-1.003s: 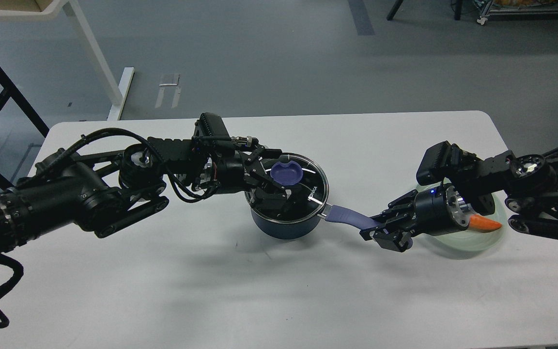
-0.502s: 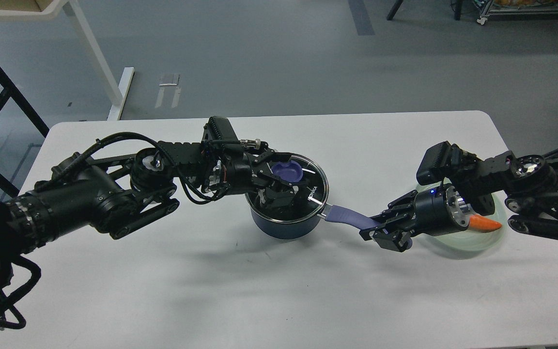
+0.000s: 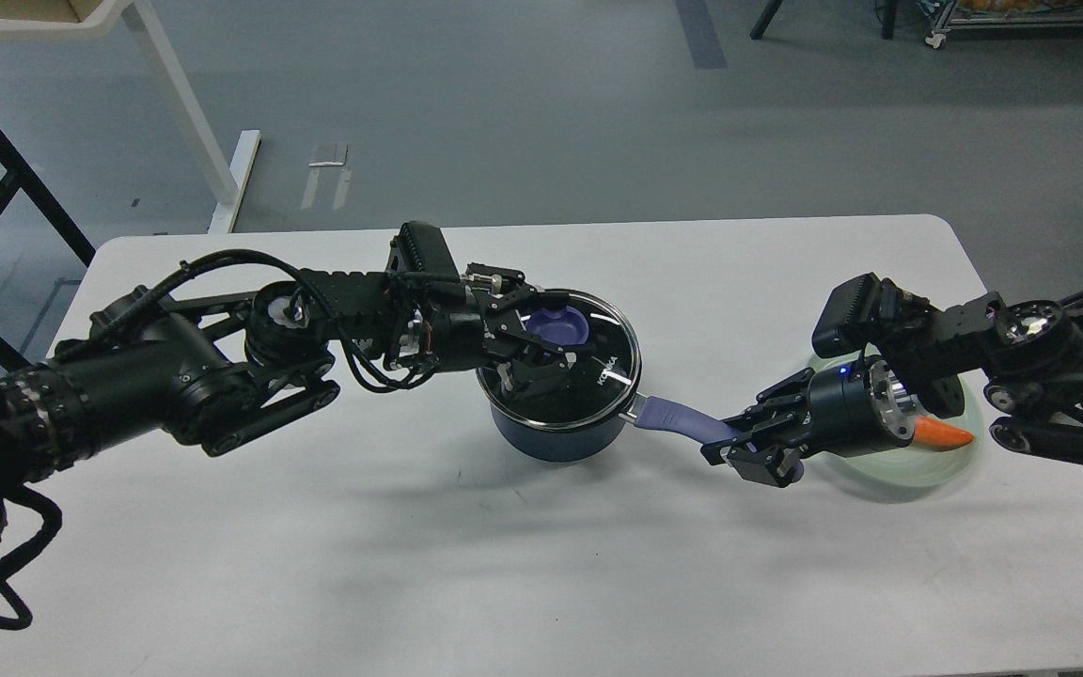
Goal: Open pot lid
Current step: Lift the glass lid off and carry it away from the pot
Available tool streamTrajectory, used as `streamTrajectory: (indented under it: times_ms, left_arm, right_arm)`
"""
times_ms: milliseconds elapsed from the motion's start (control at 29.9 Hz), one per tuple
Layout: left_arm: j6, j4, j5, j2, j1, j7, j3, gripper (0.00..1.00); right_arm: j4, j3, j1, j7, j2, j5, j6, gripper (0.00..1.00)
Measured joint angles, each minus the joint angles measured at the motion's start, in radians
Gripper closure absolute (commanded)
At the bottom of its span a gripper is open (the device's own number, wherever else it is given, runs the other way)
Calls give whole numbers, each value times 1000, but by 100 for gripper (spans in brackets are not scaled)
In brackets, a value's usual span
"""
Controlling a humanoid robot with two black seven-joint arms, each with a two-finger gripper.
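Note:
The dark navy-blue pot stands mid-table, its purple-blue handle pointing right. The clear glass lid with a steel rim lies on it, slightly tilted. My left gripper reaches in from the left over the lid, its fingers closed around the flat purple-blue knob. My right gripper is shut on the far end of the handle, so the hole there is hidden.
A pale green plate with an orange carrot lies under my right arm at the table's right end. The table's front edge is near. White table legs and a black frame stand on the floor at far left.
My left arm has shifted a little right and down. The knob has risen slightly and the lid has turned and tilted with it. The right arm has hardly moved.

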Motion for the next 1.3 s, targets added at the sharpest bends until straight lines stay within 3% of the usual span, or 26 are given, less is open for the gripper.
streamTrajectory:
  times_ms: [268,435,535,669,903,1304]
  left_arm:
    - [52,-103,-1,221,-38,0,0,60]
    - [72,-165,-3,409,9,0,40,60]
    - [136,-168,-18,480,70,0,65,60]
    - [222,-158,-50,531,174,0,76,60]
    - [296,-122,-62,564,294,0,76,58]
    - [313,-27,-149,517,382,0,77,47]
  right_arm:
    - [0,0,0,0,-7,1,0,69]
    - [0,0,0,1,-9,1,0,69]
    - [0,0,1,1,-9,1,0,69]
    - [0,0,1,1,-19,1,0,69]
    - [0,0,0,1,-24,1,0,69]
    - [0,0,-1,1,-24,1,0,69]
